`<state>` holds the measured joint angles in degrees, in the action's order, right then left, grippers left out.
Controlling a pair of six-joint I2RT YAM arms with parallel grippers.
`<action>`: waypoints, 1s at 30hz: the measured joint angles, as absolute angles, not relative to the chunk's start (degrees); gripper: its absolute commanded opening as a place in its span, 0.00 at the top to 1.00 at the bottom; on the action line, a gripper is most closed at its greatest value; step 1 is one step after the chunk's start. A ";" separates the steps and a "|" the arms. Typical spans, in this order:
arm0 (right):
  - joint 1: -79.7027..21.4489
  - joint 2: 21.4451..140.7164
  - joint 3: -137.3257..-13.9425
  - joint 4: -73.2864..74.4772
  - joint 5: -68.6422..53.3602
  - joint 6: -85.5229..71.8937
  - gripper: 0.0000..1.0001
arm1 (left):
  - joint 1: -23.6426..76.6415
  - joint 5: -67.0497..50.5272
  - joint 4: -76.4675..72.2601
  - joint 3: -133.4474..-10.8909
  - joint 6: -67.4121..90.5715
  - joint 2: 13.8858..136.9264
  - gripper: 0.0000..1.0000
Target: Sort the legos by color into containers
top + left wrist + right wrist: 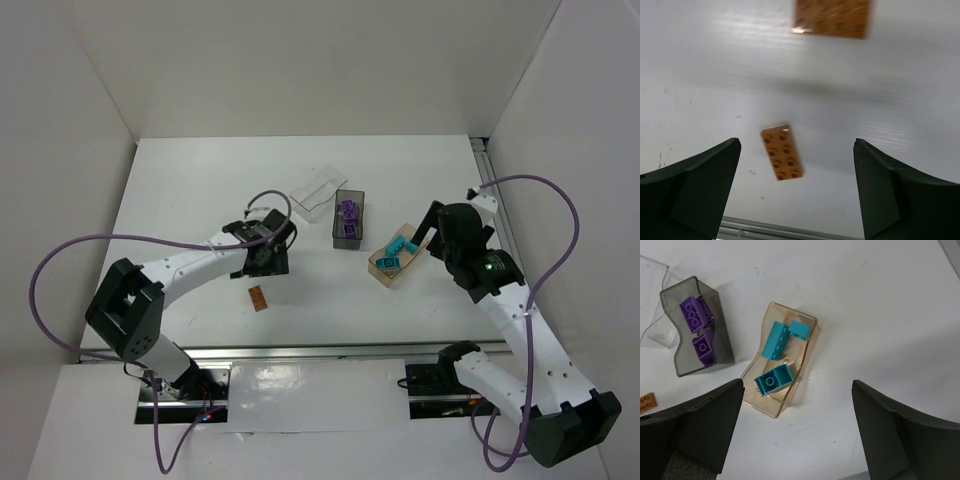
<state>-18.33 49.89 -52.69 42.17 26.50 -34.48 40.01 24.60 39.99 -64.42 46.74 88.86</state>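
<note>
An orange-brown lego point(782, 152) lies flat on the table between my left gripper's point(797, 192) open, empty fingers; it also shows in the top view point(259, 298). A second orange lego point(832, 17) is blurred at the frame's top edge. The dark grey container point(348, 220) holds purple legos point(696, 314). The tan container point(800, 347) holds teal legos point(772, 380). The clear container point(320, 190) stands at the back. My right gripper point(797, 432) is open and empty, above the table just right of the tan container. My left gripper point(268, 258) hovers left of the grey container.
The metal rail of the table's near edge point(320, 352) runs along the front. White walls enclose the table at the left, back and right. The orange lego's corner shows at the right wrist view's left edge point(647, 402).
</note>
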 measured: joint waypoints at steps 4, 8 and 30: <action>-18.33 52.27 -52.69 40.58 24.01 -33.89 0.04 | 37.01 24.88 41.43 -55.64 51.59 88.51 0.00; -18.33 53.91 -52.69 39.70 22.04 -33.50 0.04 | 36.71 23.86 40.86 -51.70 54.63 86.02 0.05; -18.33 53.93 -52.60 38.54 20.49 -33.34 0.04 | 35.40 16.34 32.58 -47.46 60.31 87.22 0.69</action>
